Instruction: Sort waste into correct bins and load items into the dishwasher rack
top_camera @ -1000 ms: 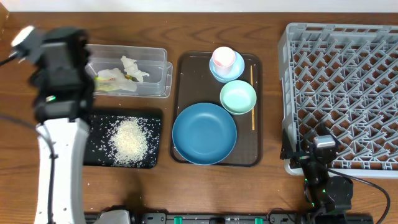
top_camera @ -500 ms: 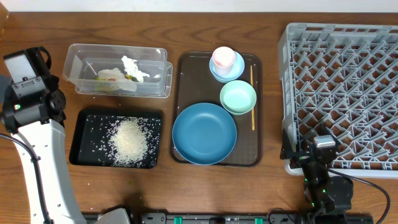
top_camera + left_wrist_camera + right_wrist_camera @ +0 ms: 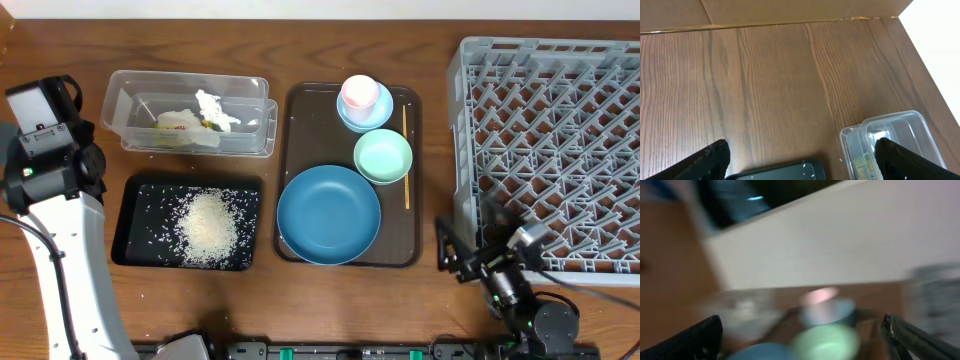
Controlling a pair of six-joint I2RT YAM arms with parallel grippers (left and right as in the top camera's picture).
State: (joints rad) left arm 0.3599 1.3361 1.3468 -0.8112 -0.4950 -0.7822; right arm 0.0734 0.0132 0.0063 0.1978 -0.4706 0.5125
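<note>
Left tool point(image 3: 802, 157) hangs over the counter point(image 3: 300, 60) at the far left, fingers spread wide with only wood grain between them. Its camera catches a corner of the tub point(image 3: 890, 135) at lower right and an edge of the black tray point(image 3: 785, 170) at the bottom.

From above, the tub point(image 3: 120, 100) holds the tissue point(image 3: 210, 105) and the wrapper point(image 3: 178, 124) side by side. Just below it, the black tray point(image 3: 135, 195) carries the rice point(image 3: 208, 228), heaped in the middle with stray grains scattered around.

Over to the brown tray point(image 3: 300, 110), centre stage: the blue bowl point(image 3: 328, 214) fills its near end. The mint bowl point(image 3: 383, 156) sits just beyond it to the right, and the small bowl point(image 3: 350, 118) is at the far end with the cup point(image 3: 359, 92) standing in it. The stick point(image 3: 405, 130) lies along the tray's right side, close against the mint bowl.

The rack point(image 3: 550, 150) takes up the right of the counter.

Right tool point(image 3: 802, 340) is raised at the rack's near-left corner. Its picture is badly blurred, yet both fingers show at the frame's edges, set wide, gripping nothing. Smears of mint, pink and blue lie ahead of it.
</note>
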